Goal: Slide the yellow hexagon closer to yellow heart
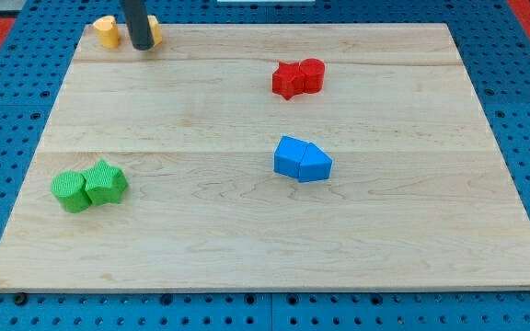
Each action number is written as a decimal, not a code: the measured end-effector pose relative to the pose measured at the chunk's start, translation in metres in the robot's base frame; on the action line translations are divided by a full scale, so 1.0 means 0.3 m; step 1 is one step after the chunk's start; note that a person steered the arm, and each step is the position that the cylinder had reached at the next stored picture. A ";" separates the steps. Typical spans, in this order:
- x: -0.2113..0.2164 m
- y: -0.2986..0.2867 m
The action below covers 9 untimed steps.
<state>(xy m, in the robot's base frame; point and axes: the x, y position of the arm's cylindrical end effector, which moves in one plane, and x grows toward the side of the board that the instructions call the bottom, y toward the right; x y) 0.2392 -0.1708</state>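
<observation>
The yellow heart [107, 31] sits at the board's top left corner. The yellow hexagon [155, 30] lies just to its right along the top edge, mostly hidden behind my rod. My tip [142, 46] rests on the board between the two yellow blocks, just below them and against the hexagon's left side. A small gap separates the two yellow blocks.
Two red blocks [298, 77] touch each other at the upper middle right. A blue block and a blue triangle [302, 161] sit together at the centre. Two green blocks [88, 185] sit together at the lower left. The wooden board [412, 230] lies on a blue pegboard.
</observation>
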 end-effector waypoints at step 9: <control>-0.153 -0.012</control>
